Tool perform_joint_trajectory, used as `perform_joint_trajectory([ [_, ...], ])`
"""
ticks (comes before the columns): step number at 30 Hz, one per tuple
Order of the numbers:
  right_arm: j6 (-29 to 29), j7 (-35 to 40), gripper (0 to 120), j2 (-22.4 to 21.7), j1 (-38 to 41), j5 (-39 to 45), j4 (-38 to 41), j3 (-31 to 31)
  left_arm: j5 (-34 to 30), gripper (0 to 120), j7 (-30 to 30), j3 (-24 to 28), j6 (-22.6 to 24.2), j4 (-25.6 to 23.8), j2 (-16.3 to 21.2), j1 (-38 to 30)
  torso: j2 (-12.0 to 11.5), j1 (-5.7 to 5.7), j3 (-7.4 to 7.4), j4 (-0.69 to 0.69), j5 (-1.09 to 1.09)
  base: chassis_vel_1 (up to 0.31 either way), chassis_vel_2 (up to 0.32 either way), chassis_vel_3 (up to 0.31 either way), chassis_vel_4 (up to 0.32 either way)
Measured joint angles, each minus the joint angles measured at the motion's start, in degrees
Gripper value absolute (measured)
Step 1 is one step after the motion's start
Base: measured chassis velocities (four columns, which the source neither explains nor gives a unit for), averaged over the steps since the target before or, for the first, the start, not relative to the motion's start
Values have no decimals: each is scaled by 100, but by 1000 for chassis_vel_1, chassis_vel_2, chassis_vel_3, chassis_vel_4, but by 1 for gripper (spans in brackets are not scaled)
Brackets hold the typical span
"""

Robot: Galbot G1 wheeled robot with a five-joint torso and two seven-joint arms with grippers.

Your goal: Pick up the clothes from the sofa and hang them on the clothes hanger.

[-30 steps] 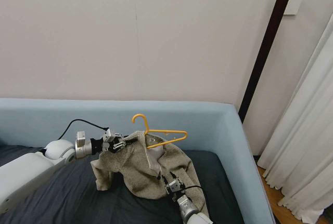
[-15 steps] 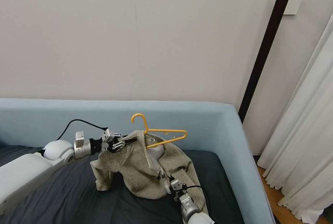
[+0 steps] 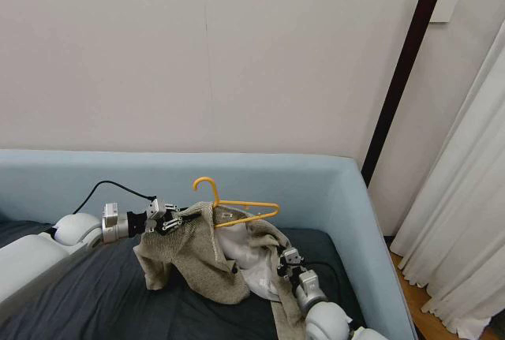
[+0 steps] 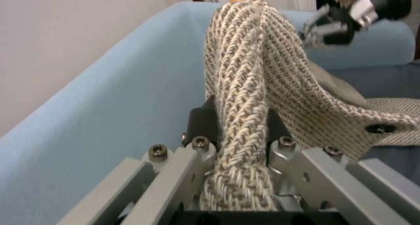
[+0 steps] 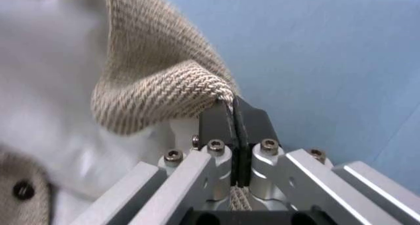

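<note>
A beige knitted cardigan with a white lining hangs over a yellow hanger above the dark sofa seat. My left gripper is shut on the cardigan's collar at the left, and the thick knit runs between its pads. My right gripper is shut on the cardigan's right edge, low by the sofa arm; its pads pinch the woven hem. The hanger's hook rises above the fabric.
The light blue sofa back runs behind, and its arm is at the right. A dark rack post stands beyond the sofa. White curtains hang at the far right over a wooden floor.
My right gripper has pulled the cardigan's right edge to the right and up, baring the white lining. The left gripper and hanger have shifted slightly left.
</note>
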Motion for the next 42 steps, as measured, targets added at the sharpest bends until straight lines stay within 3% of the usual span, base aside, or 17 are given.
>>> perform_joint_trajectory([
  [16,-704,167,0,-784,459,1411,1112,506,403,9,519,-364,-123,-9,185,330,0,0,0,2,0,0,0,0,0],
  [26,-819,180,0,-1200,546,1814,2056,574,613,9,291,-384,59,80,123,348,0,0,0,2,-1,0,0,0,0],
  [29,-878,167,0,-1521,504,1893,2606,544,445,9,139,-138,218,158,-81,75,0,0,0,1,0,0,0,0,0],
  [36,-905,59,0,-1955,482,1976,3069,563,294,9,13,550,347,275,-516,-647,0,0,0,-1,1,0,0,0,0],
  [40,-908,10,0,-2036,538,1986,3131,576,228,9,63,1111,372,289,-708,-1015,0,0,0,-1,0,0,0,0,0],
  [42,-908,7,0,-2039,549,1986,3133,572,228,9,63,1126,373,290,-713,-1024,0,0,0,-1,0,0,0,0,0],
])
